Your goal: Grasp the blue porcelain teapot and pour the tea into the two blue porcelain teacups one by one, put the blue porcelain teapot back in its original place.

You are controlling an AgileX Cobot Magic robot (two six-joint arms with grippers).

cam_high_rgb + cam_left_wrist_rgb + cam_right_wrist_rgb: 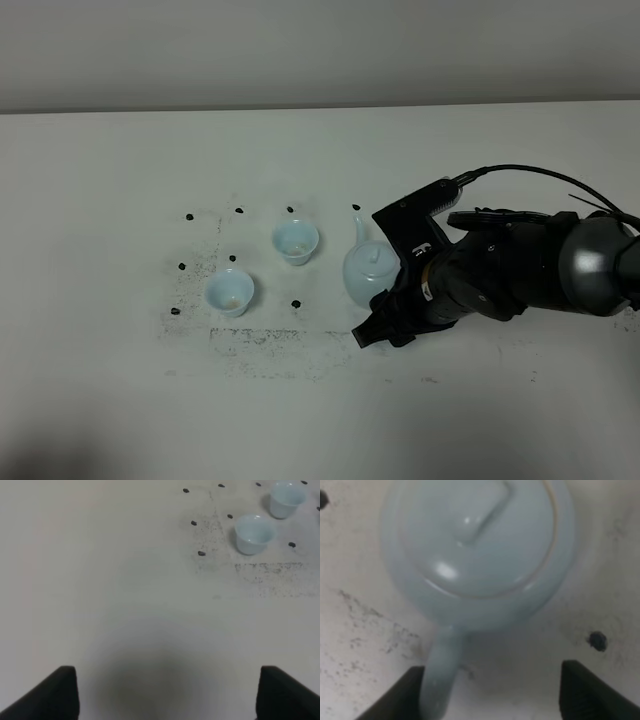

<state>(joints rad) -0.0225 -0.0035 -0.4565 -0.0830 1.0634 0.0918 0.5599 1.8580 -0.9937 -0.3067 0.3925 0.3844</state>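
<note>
Though off high cam, L pincer open, empty; R pincer open astride teapot handle.

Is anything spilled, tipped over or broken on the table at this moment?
Nothing stands out. The teapot, the far cup and the near cup stand upright and look whole. The table carries black dots and a grey speckled smudge near the cups; it looks like worn marking, not fresh liquid.

White table; small black dots scattered around its middle, with grey speckled scuffing beside them.
</note>
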